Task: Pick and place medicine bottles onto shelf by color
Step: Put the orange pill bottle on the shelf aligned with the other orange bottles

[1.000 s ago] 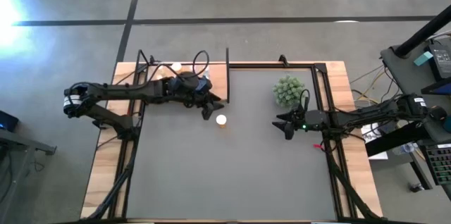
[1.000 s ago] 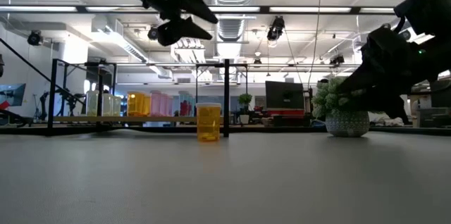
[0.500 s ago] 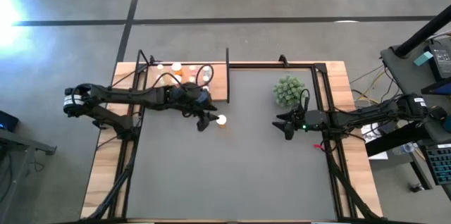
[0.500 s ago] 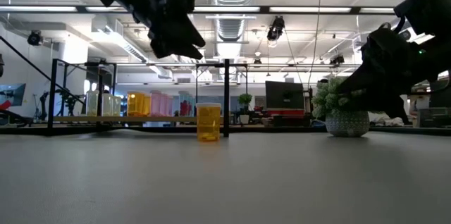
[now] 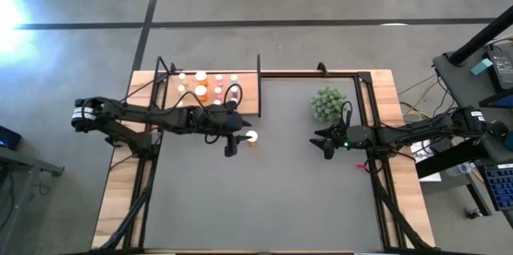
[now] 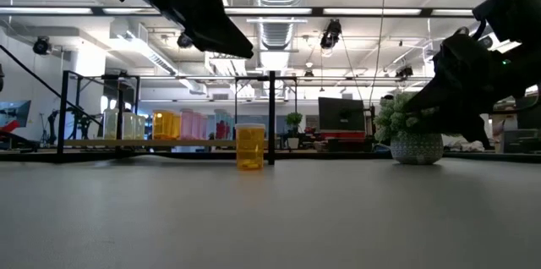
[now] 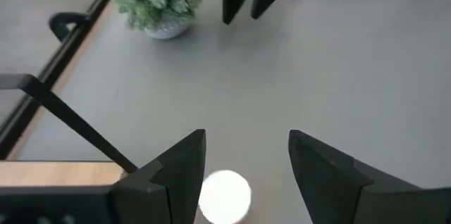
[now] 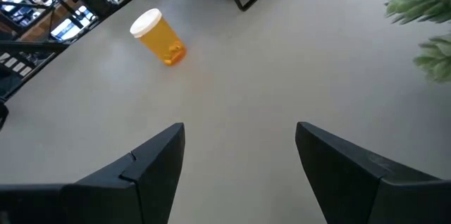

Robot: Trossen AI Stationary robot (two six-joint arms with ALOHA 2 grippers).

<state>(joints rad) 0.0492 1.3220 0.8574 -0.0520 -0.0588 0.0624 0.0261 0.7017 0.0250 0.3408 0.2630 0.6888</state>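
An orange bottle point(image 5: 252, 136) with a white cap stands upright on its base on the grey mat, just off the shelf's near right corner; it also shows in the low view point(image 6: 250, 147) and the right wrist view point(image 8: 158, 36). My left gripper point(image 5: 232, 144) is open and hangs well above and just left of the bottle point(image 6: 221, 30); its wrist view shows the white cap point(image 7: 225, 196) between the fingers, far below. The light-wood shelf point(image 5: 245, 95) at the far left carries several white-capped bottles point(image 5: 208, 84). My right gripper point(image 5: 325, 144) is open and empty, near the plant.
A small green plant point(image 5: 329, 103) in a pot stands at the far right of the mat. A thin black post point(image 5: 259, 87) stands at the shelf's right end. A black frame runs along the mat's edges point(image 5: 373, 127). Bare mat point(image 5: 264, 199) lies toward the near edge.
My left gripper has drawn back off the shelf toward the table's near edge and now hangs beside the orange bottle on the mat, staying high. The bottles on the shelf, hidden under the arm before, now show. The orange bottle has not moved.
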